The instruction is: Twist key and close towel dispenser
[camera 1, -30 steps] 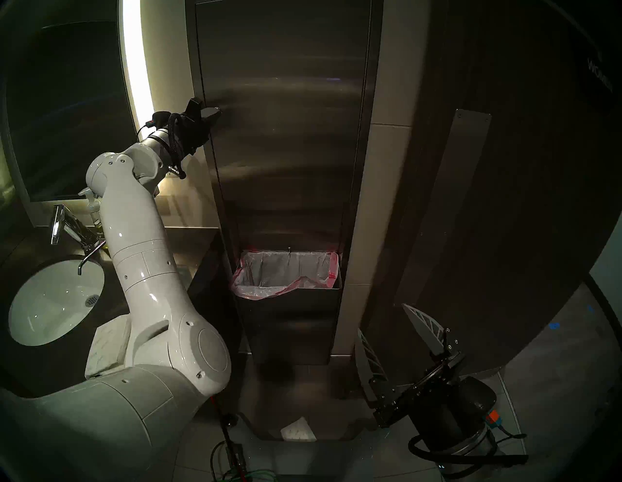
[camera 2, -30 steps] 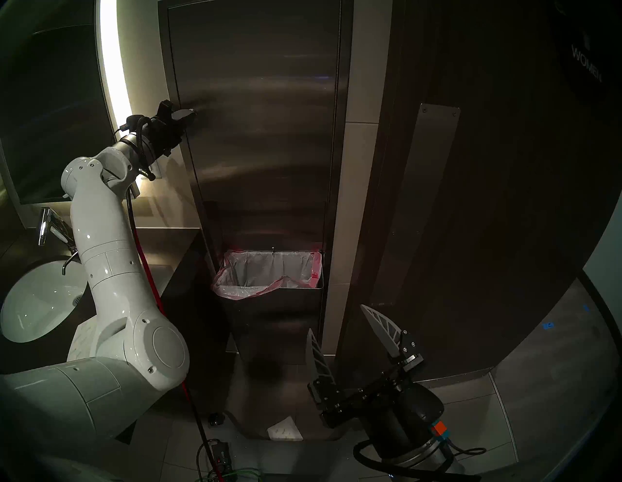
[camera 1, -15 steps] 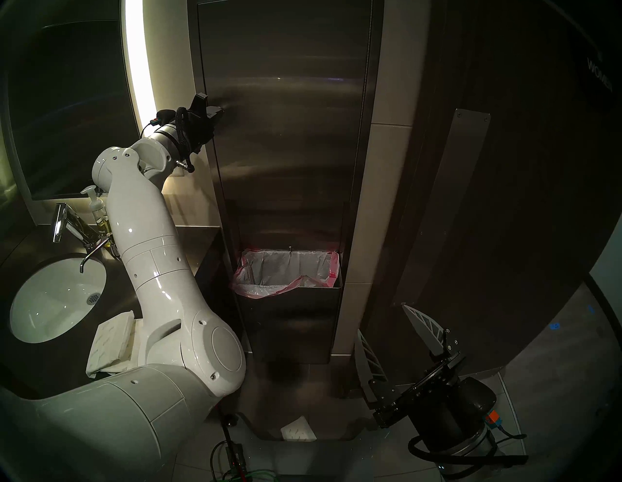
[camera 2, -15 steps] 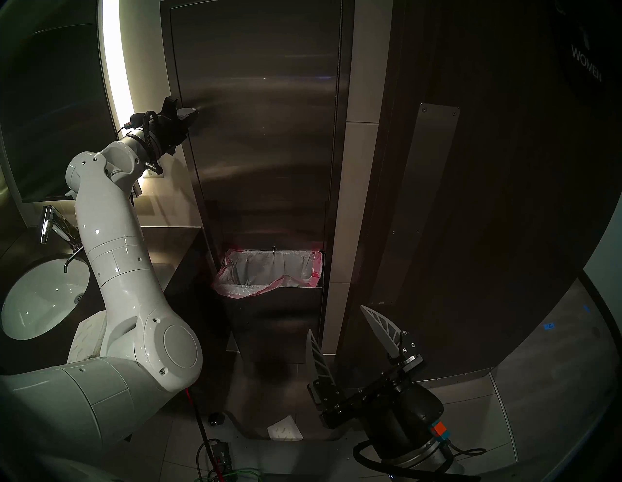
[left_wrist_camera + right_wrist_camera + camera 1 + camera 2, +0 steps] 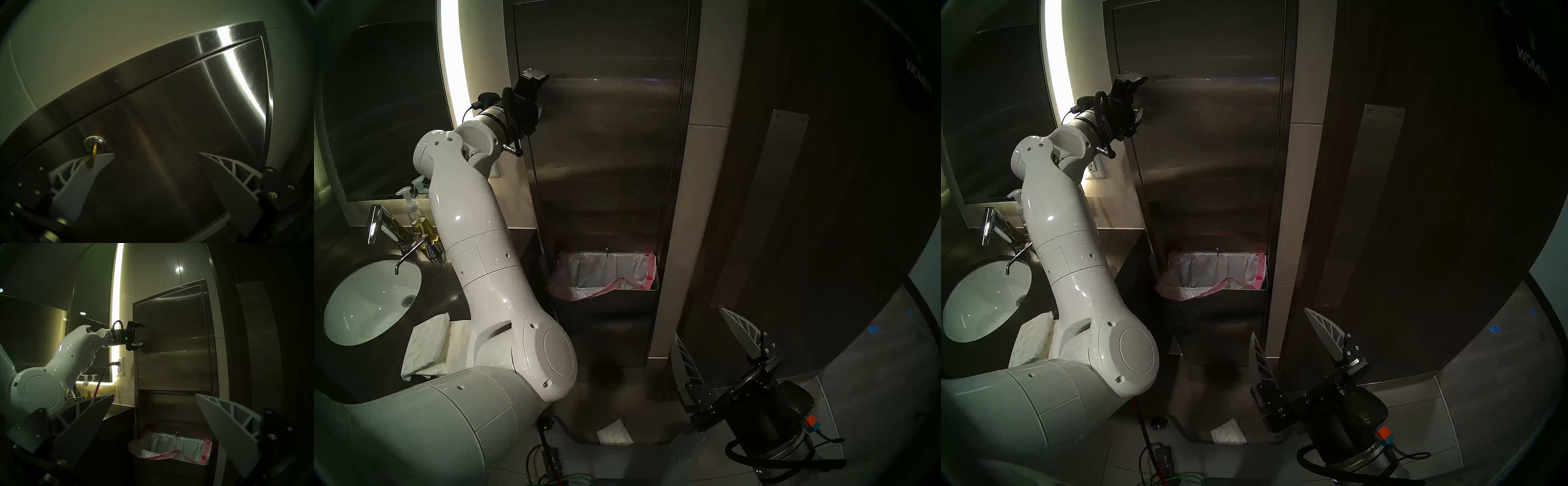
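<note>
From the head's left eye, the left tool (image 5: pixel 540 93) stands against the left edge of the towel dispenser (image 5: pixel 602 135), its two fingers now spread wide, one above and one below; a couple of seconds ago they were pinched together a little lower, so the grip has just been let go. The dispenser door lies flush in its frame, and the bin liner (image 5: pixel 602 275) hangs well below the tool. The right tool (image 5: pixel 714 342) waits low beside the wooden door (image 5: pixel 840 169), wide and empty, as it was a second ago. The head's right eye gives the same account: left tool (image 5: pixel 1139 98) splayed at the dispenser (image 5: pixel 1205 135), right tool (image 5: pixel 1294 339) idle. In the left wrist view the key (image 5: pixel 91 157) sits in its round lock (image 5: pixel 95 145), just off the tip of the left-hand finger (image 5: pixel 81 179) and not between the fingers; whether it touches that finger I cannot tell. The door seam runs closed above the tool. The right wrist view shows the left tool (image 5: pixel 140 335) open at the shut dispenser (image 5: pixel 173 344). Judging by this, the twist and the closing look done, and the release marks the end of the job, though whether the lock truly caught cannot be seen.
</note>
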Tool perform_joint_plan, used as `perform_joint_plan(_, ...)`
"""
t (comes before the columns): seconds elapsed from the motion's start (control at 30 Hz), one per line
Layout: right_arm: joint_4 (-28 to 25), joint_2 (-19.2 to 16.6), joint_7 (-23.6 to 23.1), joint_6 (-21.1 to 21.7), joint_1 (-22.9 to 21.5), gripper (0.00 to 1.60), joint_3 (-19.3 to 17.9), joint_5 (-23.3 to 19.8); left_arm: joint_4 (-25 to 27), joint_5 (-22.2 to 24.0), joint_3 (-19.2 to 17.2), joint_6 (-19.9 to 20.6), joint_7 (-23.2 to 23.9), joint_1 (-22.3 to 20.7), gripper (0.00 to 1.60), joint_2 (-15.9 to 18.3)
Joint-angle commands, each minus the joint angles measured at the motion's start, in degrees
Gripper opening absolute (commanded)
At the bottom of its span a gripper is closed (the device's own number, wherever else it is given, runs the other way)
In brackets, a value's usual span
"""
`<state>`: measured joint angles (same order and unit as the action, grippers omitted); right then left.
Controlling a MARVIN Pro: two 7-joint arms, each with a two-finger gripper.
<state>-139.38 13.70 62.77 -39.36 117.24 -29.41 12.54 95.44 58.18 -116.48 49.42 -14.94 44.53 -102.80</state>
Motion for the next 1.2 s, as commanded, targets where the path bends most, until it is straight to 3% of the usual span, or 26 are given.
perform_joint_plan(0.0, -0.62, 0.12, -0.15, 0.0, -0.09, 1.6, -0.06, 0.34, 4.94, 3.35, 3.86, -2.64, 0.47, -6.27, 1.6, -3.35)
perform_joint_plan(0.2, -0.62, -0.02, -0.06, 0.01, -0.16, 1.6, -0.22, 0.25, 5.93, 3.38, 7.92, -2.67, -1.97, -5.23, 1.6, -5.94)
perform_joint_plan(0.43, -0.62, 0.34, -0.3, 0.06, 0.03, 1.6, 0.0, 0.41, 7.91, 4.87, 14.79, -2.97, -2.05, -9.86, 1.6, -8.84)
perform_joint_plan(0.57, -0.62, 0.11, -0.18, 0.05, -0.12, 1.6, -0.25, 0.38, 11.07, 5.6, 19.03, -2.87, -1.28, -10.44, 1.6, -9.4)
perform_joint_plan(0.6, -0.62, 0.34, -0.33, 0.08, -0.03, 1.6, -0.11, 0.49, 11.11, 5.52, 19.85, -2.46, -1.4, -12.46, 1.6, -9.29)
perform_joint_plan(0.63, -0.62, 0.01, -0.14, 0.05, -0.2, 1.6, -0.37, 0.39, 12.71, 5.58, 20.93, -2.44, -0.99, -10.72, 1.6, -9.21)
perform_joint_plan(0.67, -0.62, 0.23, -0.28, 0.07, -0.12, 1.6, -0.25, 0.52, 12.82, 5.31, 21.58, -1.9, -1.18, -12.59, 1.6, -8.75)
perform_joint_plan(0.77, -0.62, 0.24, -0.31, 0.08, -0.14, 1.6, -0.32, 0.61, 15.83, 1.97, 23.8, 0.13, -1.25, -13.96, 1.6, -4.27)
perform_joint_plan(0.93, -0.62, 0.24, -0.36, 0.09, -0.14, 1.6, -0.45, 0.68, 20.85, -2.52, 21.41, 3.26, -3.17, -8.62, 1.6, -0.57)
perform_joint_plan(1.07, -0.62, 0.21, -0.37, 0.09, -0.11, 1.6, -0.51, 0.43, 21.2, -6.13, 17.6, 5.34, -5.45, -4.25, 1.6, 1.45)
perform_joint_plan(1.13, -0.62, 0.52, -0.58, 0.12, 0.05, 1.6, -0.29, 0.49, 21.68, -7.59, 16.54, 5.58, -6.38, -2.09, 1.6, 4.79)
perform_joint_plan(1.17, -0.62, 0.28, -0.44, 0.11, -0.08, 1.6, -0.49, 0.38, 21.82, -8.66, 15.13, 5.58, -7.11, -2.28, 1.6, 4.01)
